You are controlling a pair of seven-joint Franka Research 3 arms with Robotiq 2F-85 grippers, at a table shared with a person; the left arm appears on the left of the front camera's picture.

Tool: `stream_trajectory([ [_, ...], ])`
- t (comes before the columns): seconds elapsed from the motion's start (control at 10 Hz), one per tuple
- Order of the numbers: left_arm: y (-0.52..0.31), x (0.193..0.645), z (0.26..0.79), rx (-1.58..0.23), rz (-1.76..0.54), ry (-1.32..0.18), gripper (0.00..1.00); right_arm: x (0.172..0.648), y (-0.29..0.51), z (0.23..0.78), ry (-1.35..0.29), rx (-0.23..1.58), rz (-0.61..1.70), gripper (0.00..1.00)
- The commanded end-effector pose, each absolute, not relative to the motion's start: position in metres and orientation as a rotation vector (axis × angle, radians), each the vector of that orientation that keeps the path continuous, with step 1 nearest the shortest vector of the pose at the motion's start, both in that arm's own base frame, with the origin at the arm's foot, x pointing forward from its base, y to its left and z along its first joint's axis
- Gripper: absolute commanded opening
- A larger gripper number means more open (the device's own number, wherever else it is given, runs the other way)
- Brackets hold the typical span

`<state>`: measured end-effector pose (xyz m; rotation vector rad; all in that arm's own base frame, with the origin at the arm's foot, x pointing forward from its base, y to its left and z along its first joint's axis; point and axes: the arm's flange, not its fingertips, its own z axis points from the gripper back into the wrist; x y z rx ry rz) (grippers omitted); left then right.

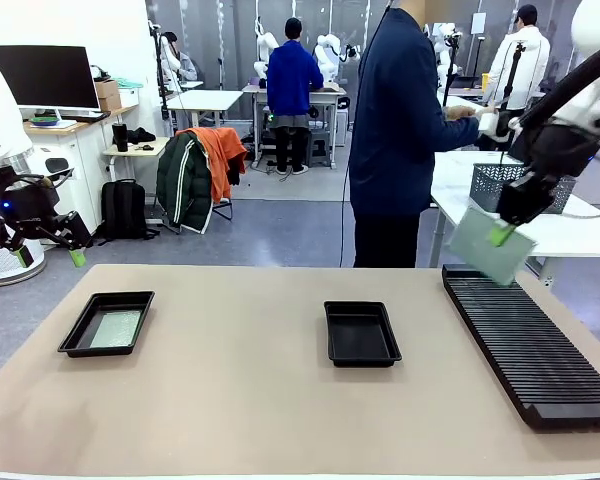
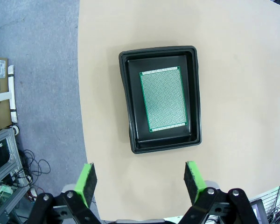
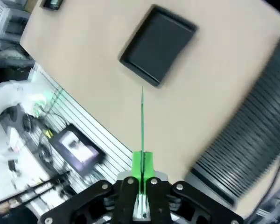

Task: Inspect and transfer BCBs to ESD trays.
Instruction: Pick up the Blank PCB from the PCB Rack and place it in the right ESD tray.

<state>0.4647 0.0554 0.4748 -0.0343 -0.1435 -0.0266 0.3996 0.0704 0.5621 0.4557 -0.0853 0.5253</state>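
While our right gripper (image 1: 501, 234) hangs above the far end of the long black ribbed slotted rack (image 1: 535, 345), its green pads are pinched on the lower edge of a thin pale green speckled board (image 1: 488, 245), lifted clear and tilted in the air. In the right wrist view that held board (image 3: 142, 116) runs edge-on toward the empty shallow black plastic tray (image 3: 157, 45) at table centre. We judge the grip risky: it bites only one edge, so a quick swing could let the board pivot or slip, and a tilted descent could catch a corner on the tray's sloped rim. Our left gripper (image 2: 139, 183) hovers with jaws spread wide and empty over the second black tray (image 2: 129, 112), where another green board (image 2: 162, 99) lies flat on the floor. Both trays sit well apart on a bare tan tabletop (image 1: 240, 400). Beyond the far edge, a person in a dark blue jacket (image 1: 400, 130) stands beside a grey mesh basket (image 1: 500, 182); farther off, workbenches on a grey floor.
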Motion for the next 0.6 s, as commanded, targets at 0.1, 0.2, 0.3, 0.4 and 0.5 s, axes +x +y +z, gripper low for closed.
stream_trajectory([
  [0.1,0.056,0.463,0.473,-0.034,-0.031,-0.151,1.0,0.405,0.11,0.501,-0.152,0.66,0.366,0.03],
  [0.2,0.056,0.463,0.473,-0.034,-0.031,-0.151,1.0,0.412,0.118,0.483,-0.162,0.711,0.335,0.03],
  [0.3,0.056,0.463,0.473,-0.034,-0.031,-0.151,1.0,0.42,0.126,0.465,-0.163,0.766,0.318,0.03],
  [0.4,0.056,0.463,0.473,-0.034,-0.031,-0.151,1.0,0.428,0.132,0.446,-0.175,0.804,0.287,0.03],
  [0.5,0.056,0.463,0.473,-0.034,-0.031,-0.151,1.0,0.435,0.137,0.426,-0.187,0.841,0.247,0.03],
])
